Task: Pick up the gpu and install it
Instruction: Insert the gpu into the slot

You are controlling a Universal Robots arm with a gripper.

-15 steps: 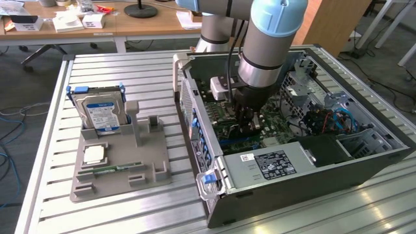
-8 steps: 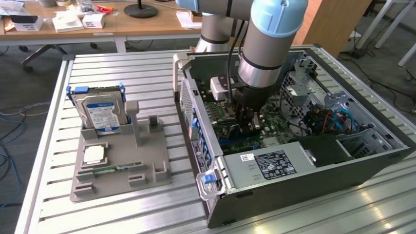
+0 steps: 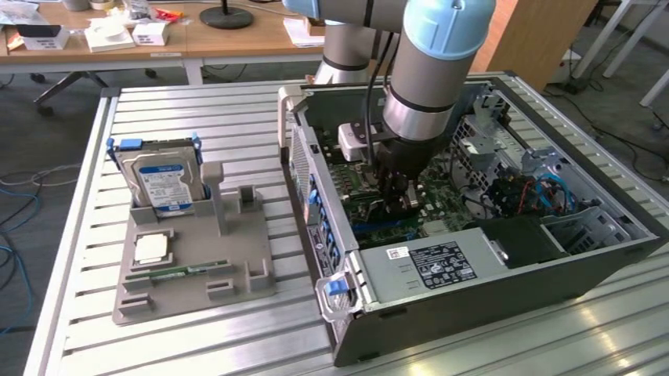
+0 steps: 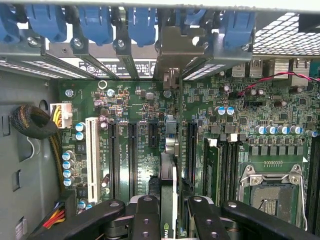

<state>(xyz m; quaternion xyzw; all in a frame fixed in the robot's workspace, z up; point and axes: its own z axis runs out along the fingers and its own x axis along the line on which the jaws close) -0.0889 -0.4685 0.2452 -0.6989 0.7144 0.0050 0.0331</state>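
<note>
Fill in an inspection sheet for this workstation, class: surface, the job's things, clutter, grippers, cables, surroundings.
Surface: slatted metal table, carrying a grey fixture tray and an open computer case.
Job's things: gpu stands edge-on among the expansion slots of the motherboard; whether it is seated, cannot tell.
Clutter: hard drive, processor and memory stick on the tray.
Grippers: gripper inside the case, shut on the gpu.
Cables: blue and red leads in the case; black sleeved bundle beside the motherboard.
Surroundings: wooden desk with boxes beyond the table.
</note>
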